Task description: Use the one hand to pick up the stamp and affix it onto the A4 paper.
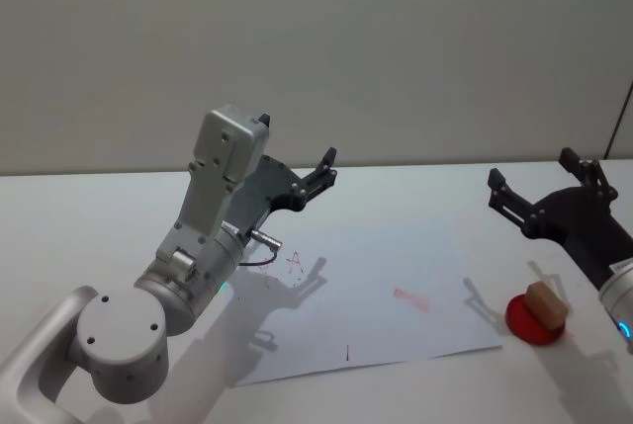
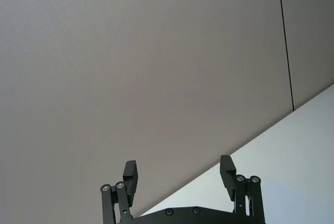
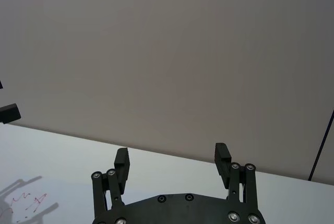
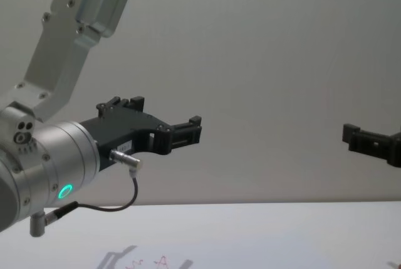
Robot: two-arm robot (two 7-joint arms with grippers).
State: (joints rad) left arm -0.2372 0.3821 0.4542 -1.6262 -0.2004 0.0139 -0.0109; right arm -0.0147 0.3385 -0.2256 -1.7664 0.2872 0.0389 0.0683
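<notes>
The stamp point(image 1: 546, 303), a small tan wooden block, rests on a round red pad point(image 1: 526, 326) at the table's right, just right of the A4 paper point(image 1: 396, 256). The white sheet lies flat mid-table and bears small red marks, one like a letter A. My right gripper point(image 1: 532, 172) point(image 3: 171, 158) point(image 4: 354, 134) hovers open and empty in the air above and behind the stamp. Over the paper's left part my left gripper point(image 1: 321, 172) point(image 2: 178, 174) point(image 4: 188, 131) is raised, also open and holding nothing. The paper's marked corner point(image 3: 31, 205) shows below the left gripper.
A white table point(image 1: 99, 207) runs back to a plain grey wall point(image 1: 396, 48). My left arm's large silver wrist point(image 1: 188, 281) with its green light stands over the table's front left.
</notes>
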